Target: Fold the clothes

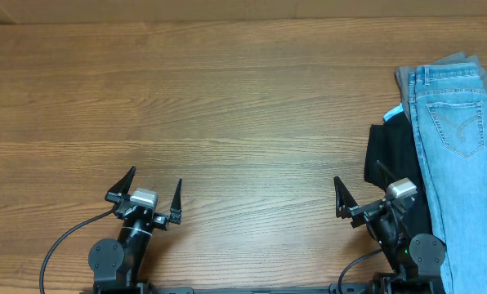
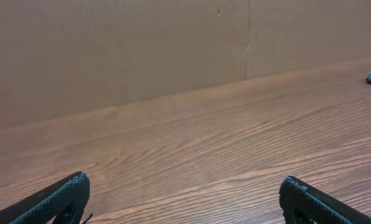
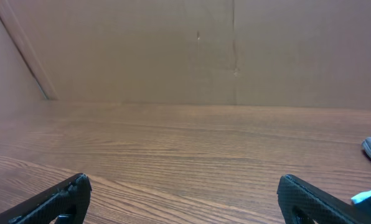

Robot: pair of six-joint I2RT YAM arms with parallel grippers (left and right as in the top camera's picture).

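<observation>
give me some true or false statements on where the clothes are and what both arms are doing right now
1. The jeans lie on top of the pile at the right edge of the table. True.
2. The jaws of the left arm are shut on cloth. False: they stand wide open over bare wood.
3. A black garment shows from under the jeans, on the side toward the table's middle. True.
4. The right arm holds the jeans. False: its jaws are open and grip nothing.
5. A grey garment peeks out by the jeans' waistband. True.
</observation>
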